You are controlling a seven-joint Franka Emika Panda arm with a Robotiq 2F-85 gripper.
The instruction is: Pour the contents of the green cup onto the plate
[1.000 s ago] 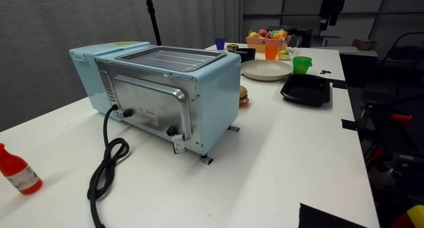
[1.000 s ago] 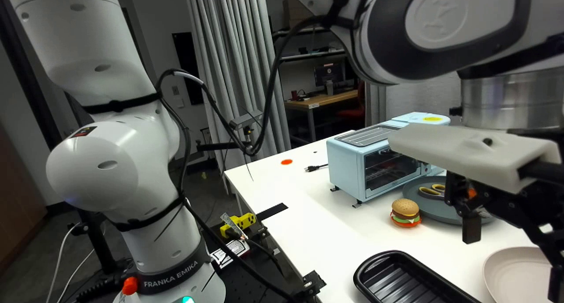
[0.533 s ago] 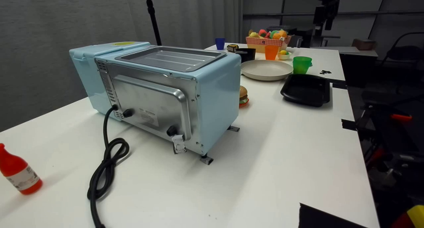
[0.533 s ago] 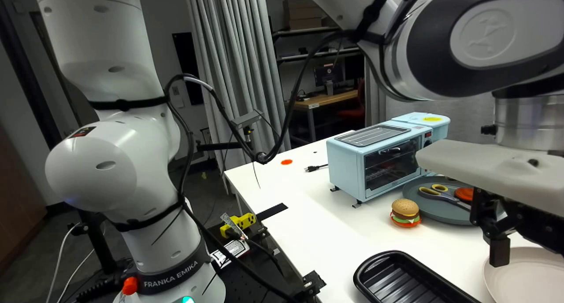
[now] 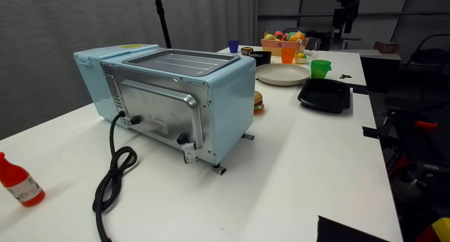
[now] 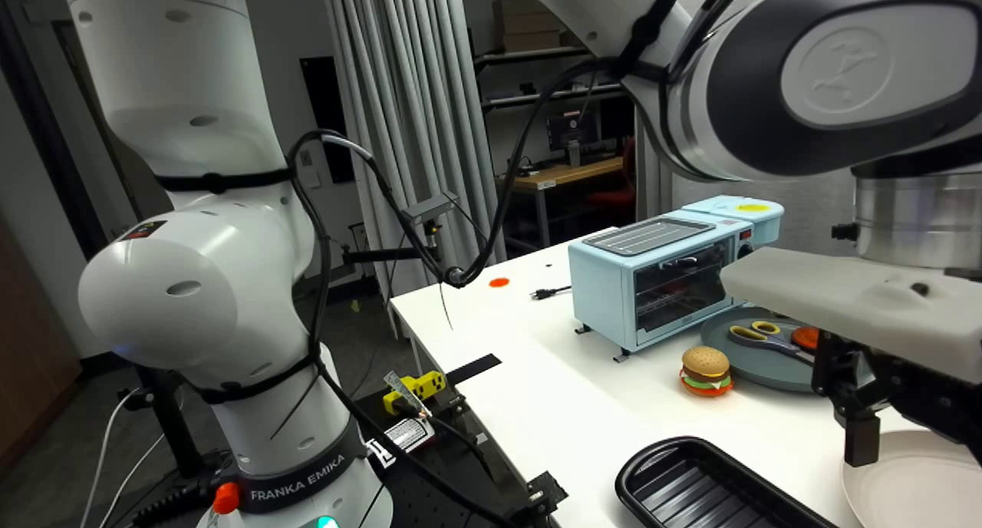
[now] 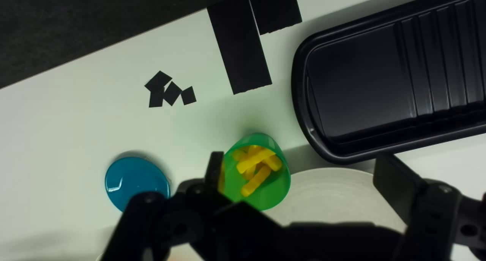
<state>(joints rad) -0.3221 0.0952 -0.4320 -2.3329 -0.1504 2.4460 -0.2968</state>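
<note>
Down on the white tabletop (image 7: 76, 113), the green cup (image 7: 269, 195) is standing upright right beside the pale plate (image 7: 338, 196), with a bunch of yellow strips (image 7: 255, 166) inside it; can't tell whether cup and plate actually touch; the hand (image 7: 302, 170) hangs above with its fingers spread well apart; in the wrist view one finger hides a bit of the cup's edge and the other overlaps the plate's rim; the black dish (image 7: 360, 82) sits close to both, and some glossy blue thing (image 7: 133, 179) is on the cup's other side; in an exterior view there's also a burger (image 6: 706, 371) near the toaster oven (image 6: 606, 290), plus scissors (image 6: 771, 340) on a grey plate (image 6: 756, 368).
</note>
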